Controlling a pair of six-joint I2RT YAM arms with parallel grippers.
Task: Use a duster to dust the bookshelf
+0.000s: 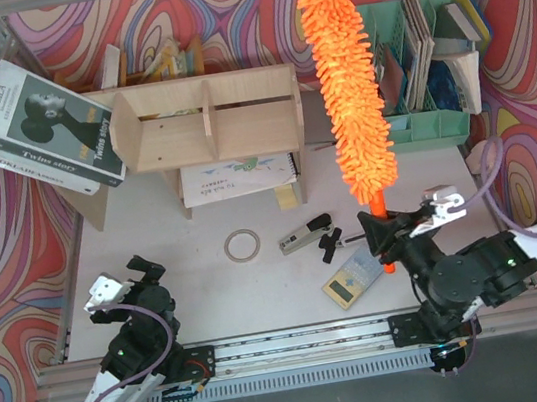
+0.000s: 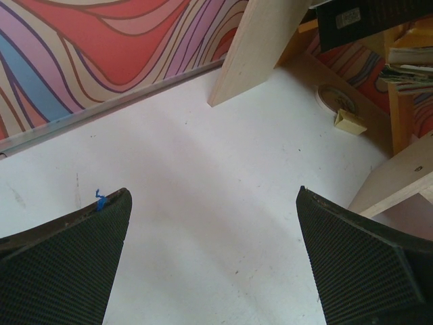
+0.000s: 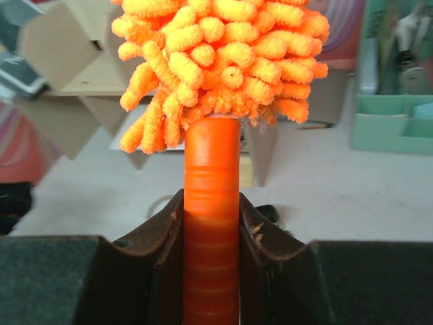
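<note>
The orange fluffy duster [image 1: 341,79] rises from my right gripper [image 1: 382,226] toward the camera, its shaggy head passing just right of the bookshelf [image 1: 206,119]. In the right wrist view my right gripper [image 3: 211,210] is shut on the duster's ribbed orange handle [image 3: 211,183], the shaggy head [image 3: 223,61] directly above the fingers. The light plywood bookshelf stands at the back centre with a central divider. My left gripper [image 1: 124,283] rests low at the near left, open with only bare table between its fingers [image 2: 67,257].
A mint-green file organizer [image 1: 420,67] with papers stands back right. Books [image 1: 40,124] lean at the shelf's left. On the table lie a tape ring [image 1: 243,245], a black-and-silver tool [image 1: 306,236], a calculator and a notebook [image 1: 240,178] under the shelf.
</note>
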